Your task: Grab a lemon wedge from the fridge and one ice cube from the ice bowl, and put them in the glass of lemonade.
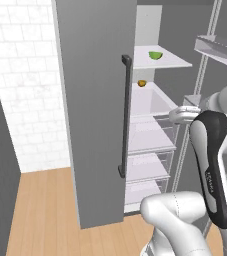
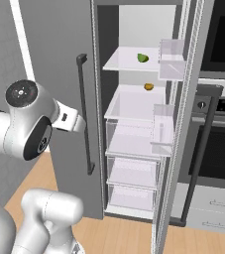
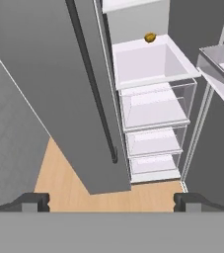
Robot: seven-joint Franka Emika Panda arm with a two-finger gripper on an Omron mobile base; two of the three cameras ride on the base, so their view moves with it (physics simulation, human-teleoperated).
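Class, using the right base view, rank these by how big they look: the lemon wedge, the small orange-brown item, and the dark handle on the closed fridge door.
1. Door handle, by far the largest.
2. Lemon wedge.
3. Orange-brown item, almost the wedge's size, so this ranking is unsure.

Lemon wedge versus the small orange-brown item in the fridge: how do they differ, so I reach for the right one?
The lemon wedge is yellow-green and sits on the upper white shelf; the orange-brown item is on the shelf below. The wedge looks slightly larger and crescent-shaped, the other rounder. The wedge lies about mid-shelf, the other near the back of the open fridge, both untouched by the gripper.
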